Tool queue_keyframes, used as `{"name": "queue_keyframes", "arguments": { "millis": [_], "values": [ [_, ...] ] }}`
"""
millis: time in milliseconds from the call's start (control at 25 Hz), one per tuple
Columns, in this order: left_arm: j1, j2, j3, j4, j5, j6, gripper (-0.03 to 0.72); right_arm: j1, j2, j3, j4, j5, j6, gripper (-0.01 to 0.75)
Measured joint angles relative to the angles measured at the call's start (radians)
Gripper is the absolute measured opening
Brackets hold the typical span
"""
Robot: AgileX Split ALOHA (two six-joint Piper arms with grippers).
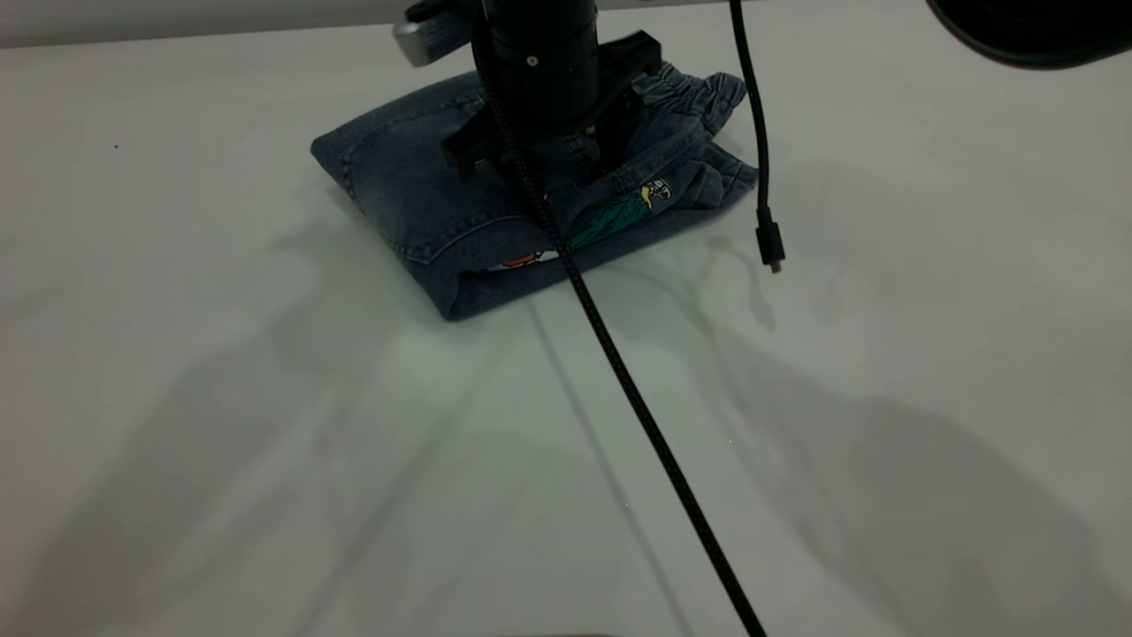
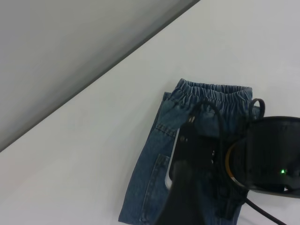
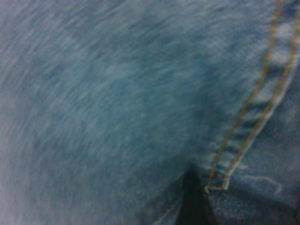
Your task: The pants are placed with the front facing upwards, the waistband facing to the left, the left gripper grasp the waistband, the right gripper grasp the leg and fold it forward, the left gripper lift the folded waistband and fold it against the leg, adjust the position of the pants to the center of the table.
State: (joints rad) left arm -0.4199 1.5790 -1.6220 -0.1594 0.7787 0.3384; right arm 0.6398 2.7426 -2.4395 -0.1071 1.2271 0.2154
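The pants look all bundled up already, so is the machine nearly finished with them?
Nearly, it seems. The pants already lie folded into a compact denim bundle, waistband stacked on the legs. In hand: the right gripper is pressed down onto the top of the bundle; whether it grips cloth is hidden. The left gripper is not in view. Probably left: shifting the bundle, which sits toward the far edge of the table, to its center.

Folded pants [image 2: 154, 187] lie on the white table [image 2: 93, 154], elastic waistband [image 2: 213, 91] visible. The right gripper [image 2: 190, 140] presses down on the denim, cables looping above it.
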Motion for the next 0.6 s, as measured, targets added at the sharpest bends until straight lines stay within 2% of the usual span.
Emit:
{"name": "queue_keyframes", "arguments": {
  "millis": [200,600],
  "values": [
    [0.000,0.000,0.000,0.000,0.015,-0.001,0.570,-0.009,0.002,-0.001,-0.008,0.005,0.207,0.422],
    [0.000,0.000,0.000,0.004,0.015,-0.001,0.570,-0.141,0.002,-0.001,0.120,-0.008,0.244,0.421]
  ]
}}
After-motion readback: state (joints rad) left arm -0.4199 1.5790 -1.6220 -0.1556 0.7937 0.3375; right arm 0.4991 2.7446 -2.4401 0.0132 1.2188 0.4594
